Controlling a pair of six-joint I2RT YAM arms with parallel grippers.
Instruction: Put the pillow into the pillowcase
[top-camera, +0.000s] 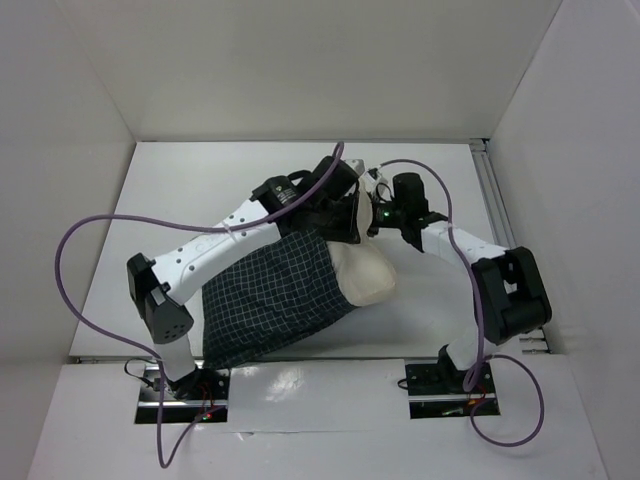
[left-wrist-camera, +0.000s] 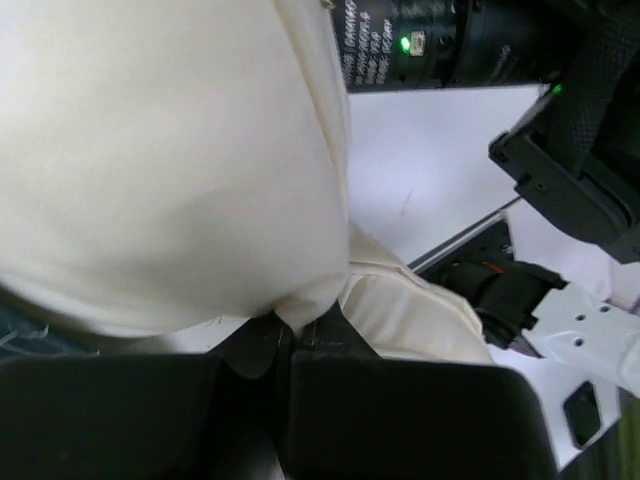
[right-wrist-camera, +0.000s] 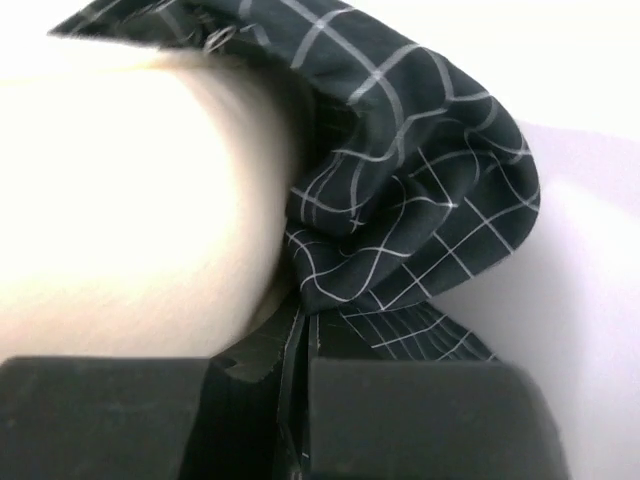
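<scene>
Partly sleeved: pillow stuck out of the pillowcase mouth, long axis near-left to far-right, bare end toward both wrists. The left gripper was pinched closed on a pillow fold. The right gripper was clamped on the mouth hem, just beside it.

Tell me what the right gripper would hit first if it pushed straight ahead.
Probably the bunched pillowcase, right against the right gripper, with the pillow beside it; depth is unclear.
</scene>
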